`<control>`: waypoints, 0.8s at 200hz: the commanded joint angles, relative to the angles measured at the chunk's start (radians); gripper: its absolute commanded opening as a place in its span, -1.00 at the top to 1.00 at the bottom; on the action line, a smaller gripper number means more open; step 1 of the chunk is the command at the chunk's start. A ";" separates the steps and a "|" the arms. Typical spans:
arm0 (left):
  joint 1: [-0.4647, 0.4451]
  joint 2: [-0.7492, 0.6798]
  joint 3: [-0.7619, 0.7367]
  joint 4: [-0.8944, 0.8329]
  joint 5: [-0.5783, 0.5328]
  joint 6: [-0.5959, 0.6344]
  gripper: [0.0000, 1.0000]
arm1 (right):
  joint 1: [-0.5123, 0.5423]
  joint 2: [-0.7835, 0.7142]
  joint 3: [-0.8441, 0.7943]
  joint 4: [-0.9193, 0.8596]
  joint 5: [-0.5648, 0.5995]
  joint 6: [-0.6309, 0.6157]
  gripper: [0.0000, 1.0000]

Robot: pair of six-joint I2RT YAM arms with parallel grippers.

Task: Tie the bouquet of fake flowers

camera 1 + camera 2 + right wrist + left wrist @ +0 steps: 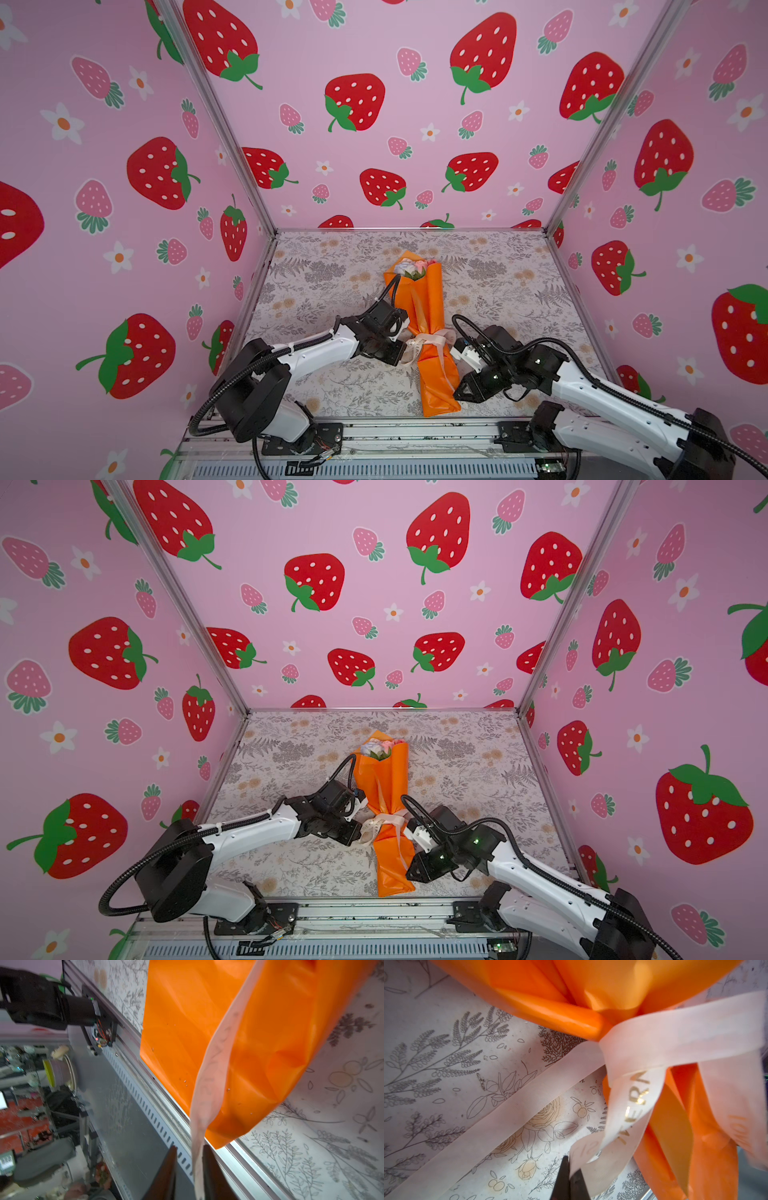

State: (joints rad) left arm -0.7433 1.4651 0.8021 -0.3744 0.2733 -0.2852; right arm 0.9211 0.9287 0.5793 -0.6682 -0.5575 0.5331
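Floral table (332, 266), bouquet of fake flowers (428, 307) dead centre, blooms at 12, tail at 6. At its 9 the left gripper (569, 1169) is pinched tight on the cream ribbon (428, 341). At 5 the right gripper (190, 1167) has its jaws apart, with the ribbon slack between them.

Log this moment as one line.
left tool shut on ribbon | right tool open, ribbon between its jaws | ribbon wrapped around bouquet

You read gold "ERN" on the cream ribbon (636, 1103), at 9 o'clock of the bouquet (428, 307); other lettering illegible.
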 commanded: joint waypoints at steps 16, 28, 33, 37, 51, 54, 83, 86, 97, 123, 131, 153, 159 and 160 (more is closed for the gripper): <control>0.002 0.008 0.038 -0.006 0.013 0.004 1.00 | -0.027 -0.010 0.163 -0.101 0.238 -0.114 0.08; 0.001 0.010 0.041 -0.013 0.012 0.008 1.00 | -0.065 -0.007 0.196 -0.114 0.388 -0.156 0.02; 0.002 0.009 0.041 -0.014 0.012 0.009 1.00 | -0.081 0.006 0.205 -0.112 0.475 -0.162 0.00; 0.002 0.011 0.041 -0.015 0.012 0.010 1.00 | -0.097 0.015 0.211 -0.111 0.543 -0.152 -0.01; 0.003 0.011 0.048 -0.024 0.011 0.017 1.00 | -0.212 0.080 0.225 -0.077 0.576 -0.146 0.03; 0.002 0.010 0.048 -0.025 0.010 0.017 1.00 | -0.239 0.094 0.226 -0.056 0.555 -0.158 0.03; 0.002 0.001 0.037 -0.016 0.010 0.016 1.00 | -0.388 0.192 0.148 0.178 0.357 -0.278 0.04; 0.002 0.000 0.036 -0.014 0.010 0.014 1.00 | -0.393 0.199 0.135 0.213 0.323 -0.296 0.04; 0.003 0.003 0.037 -0.016 0.011 0.016 1.00 | -0.395 0.227 0.105 0.327 0.214 -0.379 0.04; 0.003 0.008 0.043 -0.025 0.008 0.019 1.00 | -0.394 0.254 0.075 0.483 0.245 -0.590 0.07; 0.004 0.009 0.041 -0.024 0.008 0.019 1.00 | -0.391 0.251 0.067 0.516 0.251 -0.659 0.06; 0.002 0.013 0.041 -0.017 0.010 0.013 1.00 | -0.371 0.229 0.018 0.610 0.201 -0.858 -0.01; 0.002 0.016 0.044 -0.019 0.010 0.014 1.00 | -0.370 0.222 -0.001 0.631 0.193 -0.903 -0.02; 0.003 0.016 0.045 -0.019 0.010 0.014 1.00 | -0.370 0.222 -0.004 0.634 0.193 -0.910 -0.02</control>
State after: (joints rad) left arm -0.7429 1.4651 0.8108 -0.3782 0.2733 -0.2832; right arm 0.5354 1.1835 0.6262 -0.1986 -0.2958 -0.0715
